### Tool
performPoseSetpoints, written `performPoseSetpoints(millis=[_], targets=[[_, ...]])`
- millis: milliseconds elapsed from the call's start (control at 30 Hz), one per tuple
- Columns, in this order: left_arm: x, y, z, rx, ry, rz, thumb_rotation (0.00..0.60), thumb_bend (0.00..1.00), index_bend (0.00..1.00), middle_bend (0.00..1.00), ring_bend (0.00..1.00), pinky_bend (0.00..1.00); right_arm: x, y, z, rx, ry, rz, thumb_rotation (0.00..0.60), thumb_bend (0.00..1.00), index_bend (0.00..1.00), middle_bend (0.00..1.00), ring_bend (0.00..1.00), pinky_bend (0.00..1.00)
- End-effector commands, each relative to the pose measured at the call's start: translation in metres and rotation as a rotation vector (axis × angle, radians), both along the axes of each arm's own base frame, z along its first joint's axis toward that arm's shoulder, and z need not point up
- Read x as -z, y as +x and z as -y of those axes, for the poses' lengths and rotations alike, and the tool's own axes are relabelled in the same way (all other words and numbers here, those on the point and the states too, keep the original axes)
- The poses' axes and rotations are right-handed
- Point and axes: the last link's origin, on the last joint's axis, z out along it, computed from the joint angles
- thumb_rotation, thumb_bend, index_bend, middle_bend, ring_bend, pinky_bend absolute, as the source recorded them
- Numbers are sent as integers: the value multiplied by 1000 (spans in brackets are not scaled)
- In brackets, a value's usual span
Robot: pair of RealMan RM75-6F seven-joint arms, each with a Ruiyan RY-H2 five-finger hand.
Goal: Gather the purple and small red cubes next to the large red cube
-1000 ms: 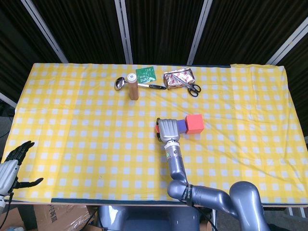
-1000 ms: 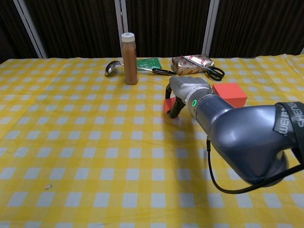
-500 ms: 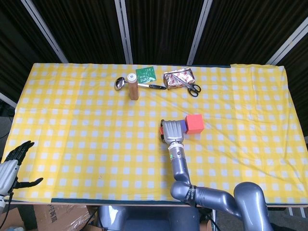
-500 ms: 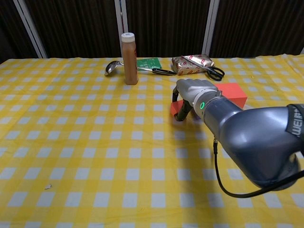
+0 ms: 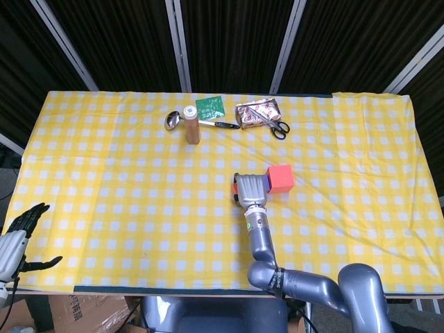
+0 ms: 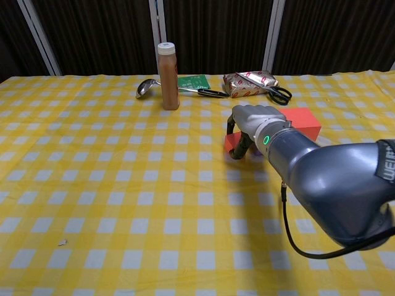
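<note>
The large red cube [image 5: 280, 178] [image 6: 302, 120] sits right of the table's middle. My right hand [image 5: 251, 189] [image 6: 256, 119] is just left of it, fingers curled down around the small red cube [image 5: 234, 188] [image 6: 232, 143], which shows only at the hand's left edge. The purple cube is almost wholly hidden between the hand and the large red cube. My left hand [image 5: 17, 234] hangs off the table's near-left corner, fingers spread and holding nothing.
Along the far side stand a brown bottle [image 5: 191, 125] [image 6: 168, 77], a metal spoon [image 5: 172, 119], a green packet [image 5: 210, 107], and a snack bag [image 5: 257, 111] with scissors [image 5: 276, 126] on it. Yellow checked cloth [image 5: 104, 187] covers the table.
My right hand has slid right with the small red cube, closing the gap to the large red cube and covering the purple cube. The left hand has not moved.
</note>
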Motion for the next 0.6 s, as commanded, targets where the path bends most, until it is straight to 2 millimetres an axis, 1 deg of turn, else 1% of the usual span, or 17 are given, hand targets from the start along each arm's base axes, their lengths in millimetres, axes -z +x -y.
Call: performPoseSetpoints(millis=[33,167,400,500,600], targets=[[0,0,0,0,1,1,600,26,0,0,0,0,0,0,-1,-1,2,2,600,487,344,1000,1000,950],[0,0,0,1,2,0,600,27,0,0,0,0,-1,2,-4,-10,4,1,600,487,277,1000,1000,950],[-1,0,0,3,5,1,600,26,0,0,0,0,-5,7,-7,-22,-1,0,600,487,208,1000,1000,951],[-1,0,1,5,6,2,600,27,0,0,0,0,-9,10,-9,-33,-8,-2,600,486,176,1000,1000,950],[-1,0,1,5,5,3,600,26,0,0,0,0,-14,13,-13,-50,-12,0,600,486,164,1000,1000,951]])
